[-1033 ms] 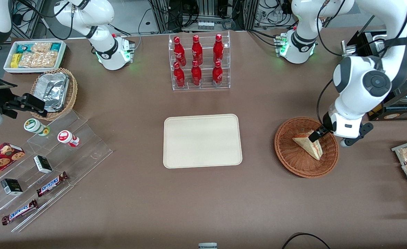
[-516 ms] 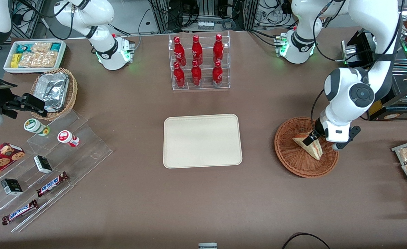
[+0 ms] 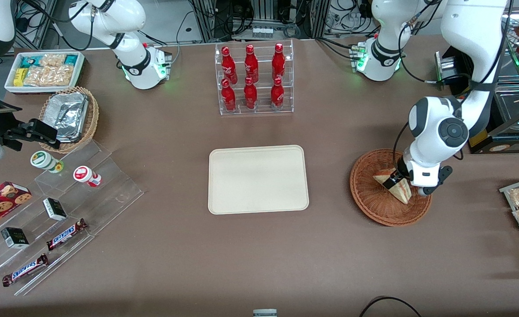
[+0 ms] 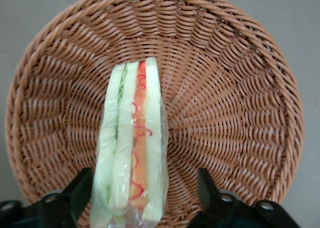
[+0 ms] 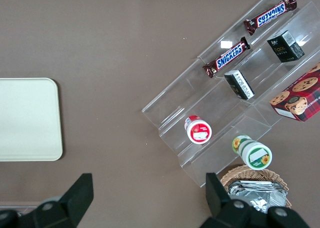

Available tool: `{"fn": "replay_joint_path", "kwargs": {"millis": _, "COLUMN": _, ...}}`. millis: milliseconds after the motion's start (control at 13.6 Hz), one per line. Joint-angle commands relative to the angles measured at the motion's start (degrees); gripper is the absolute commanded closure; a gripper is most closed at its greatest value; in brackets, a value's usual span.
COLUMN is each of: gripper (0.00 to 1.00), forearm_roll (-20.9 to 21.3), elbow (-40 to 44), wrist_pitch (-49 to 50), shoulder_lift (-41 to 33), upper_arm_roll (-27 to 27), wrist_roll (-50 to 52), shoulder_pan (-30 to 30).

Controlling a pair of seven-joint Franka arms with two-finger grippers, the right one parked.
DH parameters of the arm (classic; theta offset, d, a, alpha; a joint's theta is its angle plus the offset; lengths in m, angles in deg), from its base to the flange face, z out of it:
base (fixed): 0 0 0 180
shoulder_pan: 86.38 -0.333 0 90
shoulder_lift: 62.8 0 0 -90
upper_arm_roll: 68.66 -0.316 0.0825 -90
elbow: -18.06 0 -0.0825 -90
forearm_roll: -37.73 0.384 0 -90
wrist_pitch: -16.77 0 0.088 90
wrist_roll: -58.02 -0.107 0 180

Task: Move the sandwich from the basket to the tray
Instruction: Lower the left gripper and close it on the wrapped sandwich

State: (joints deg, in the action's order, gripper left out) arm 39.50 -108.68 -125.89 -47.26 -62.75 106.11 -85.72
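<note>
- Progress — early stage: the sandwich (image 3: 395, 187) is being seen inside the basket (image 3: 369, 200), not yet lifted; nothing is being carried toward the tray (image 3: 257, 179).
- The tray is lying bare, well apart from the basket, toward the table's middle; transfer and release are judged as the 2 steps left after the grasp.
- The gripper (image 3: 394, 178) is being lowered over the basket, right above the sandwich.
- In the left wrist view the gripper (image 4: 142, 198) is being shown wide — 2 fingers (image 4: 207, 188) spread, 1 on each side of the sandwich (image 4: 131, 148), with the wedge between them.
- One finger is looking close to the clear wrap; the other is being kept apart by a visible gap, so no squeeze is being applied yet, as judged.
- The sandwich is standing on edge, filling layers facing the wrist camera, resting on the basket (image 4: 235, 103) weave near its middle.
- Closing on the bread faces is being judged as the step in hand.
</note>
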Motion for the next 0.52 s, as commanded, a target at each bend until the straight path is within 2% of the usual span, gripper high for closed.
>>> {"fn": "replay_joint_path", "kwargs": {"millis": 0, "gripper": 0.92, "forearm_roll": 0.8, "elbow": 0.4, "wrist_pitch": -1.1, "shoulder_lift": 0.8, "upper_arm_roll": 0.2, "wrist_roll": 1.5, "shoulder_pan": -0.4}}
{"fn": "replay_joint_path", "kwargs": {"millis": 74, "gripper": 1.0, "forearm_roll": 0.8, "elbow": 0.4, "wrist_pitch": -1.1, "shoulder_lift": 0.9, "upper_arm_roll": 0.2, "wrist_roll": 1.4, "shoulder_pan": -0.4}}
{"fn": "replay_joint_path", "kwargs": {"millis": 369, "gripper": 1.0, "forearm_roll": 1.1, "elbow": 1.6, "wrist_pitch": 1.3, "shoulder_lift": -1.3, "upper_arm_roll": 0.2, "wrist_roll": 0.9, "shoulder_pan": -0.3}}
{"fn": "replay_joint_path", "kwargs": {"millis": 443, "gripper": 1.0, "forearm_roll": 2.8, "elbow": 3.4, "wrist_pitch": 4.5, "shoulder_lift": -2.2, "upper_arm_roll": 0.3, "wrist_roll": 0.9, "shoulder_pan": -0.2}}
